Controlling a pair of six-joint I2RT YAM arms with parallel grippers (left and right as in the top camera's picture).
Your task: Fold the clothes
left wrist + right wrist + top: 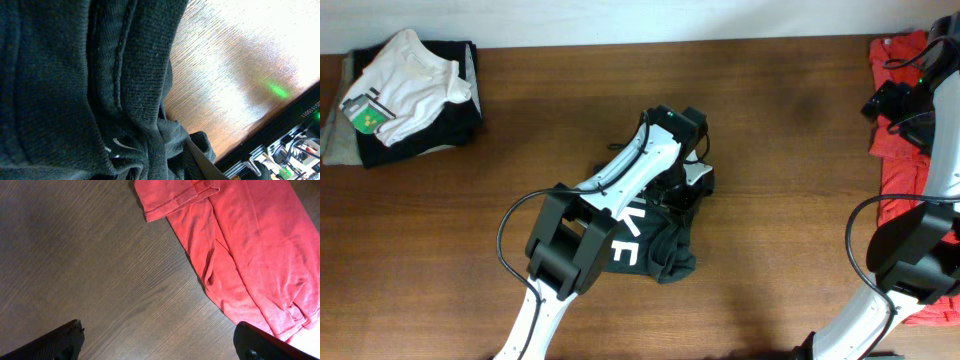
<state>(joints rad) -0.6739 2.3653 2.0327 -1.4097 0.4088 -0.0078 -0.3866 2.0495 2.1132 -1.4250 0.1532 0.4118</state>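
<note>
The black T-shirt [660, 255] with white lettering lies crumpled at the table's middle, partly under my left arm. My left gripper [688, 188] is down at its right side. In the left wrist view the bunched black fabric [75, 75] fills the left part of the frame and gathers at the jaws [200, 165], which are shut on it; only one finger shows. The red T-shirt [895, 185] lies spread at the far right. My right gripper [892, 100] hovers over its far left edge, open and empty [160, 340], above bare wood with the red T-shirt [250, 245] to its right.
A stack of folded clothes [405, 95], white on black and grey, sits at the back left. The wooden table [790, 200] runs between the two shirts. The left wrist view shows the table's edge with equipment [295, 150] beyond it.
</note>
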